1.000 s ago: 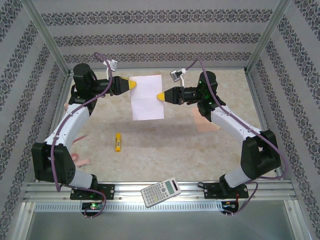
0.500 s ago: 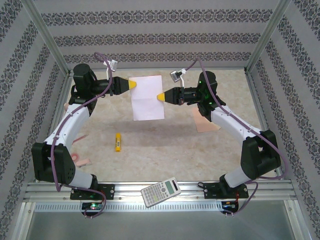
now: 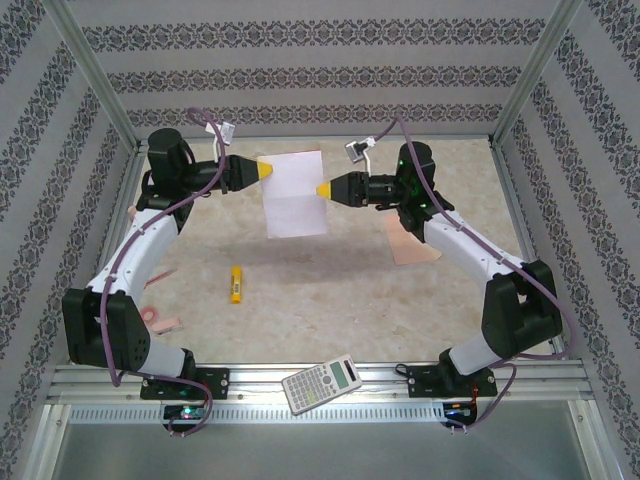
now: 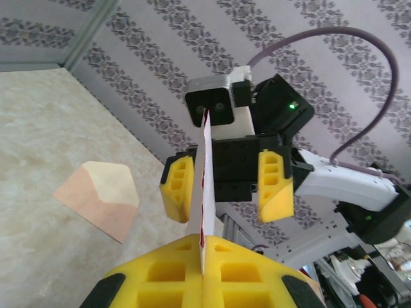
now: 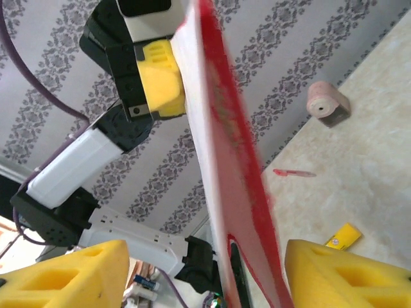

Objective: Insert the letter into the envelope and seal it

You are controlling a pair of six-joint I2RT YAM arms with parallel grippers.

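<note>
The letter (image 3: 293, 195), a white sheet with a red border, hangs upright in the air above the table. My left gripper (image 3: 267, 170) is shut on its upper left edge, and in the left wrist view the yellow pads (image 4: 160, 276) clamp the sheet's edge (image 4: 204, 186). My right gripper (image 3: 322, 190) is open at the sheet's right edge. Its fingers (image 5: 70, 276) stand apart on either side of the red-bordered letter (image 5: 221, 154) without touching it. The peach envelope (image 3: 410, 247) lies flat on the table under the right arm, flap open (image 4: 99, 199).
A yellow marker (image 3: 235, 284) lies mid-table. A calculator (image 3: 322, 382) rests on the front rail. A pink tape roll (image 5: 324, 102) and a red pen (image 5: 292, 173) lie at the left side. Patterned walls enclose the table on three sides.
My right gripper has opened and let go of the letter's right edge. The left gripper stays shut on the letter, which has barely moved.
</note>
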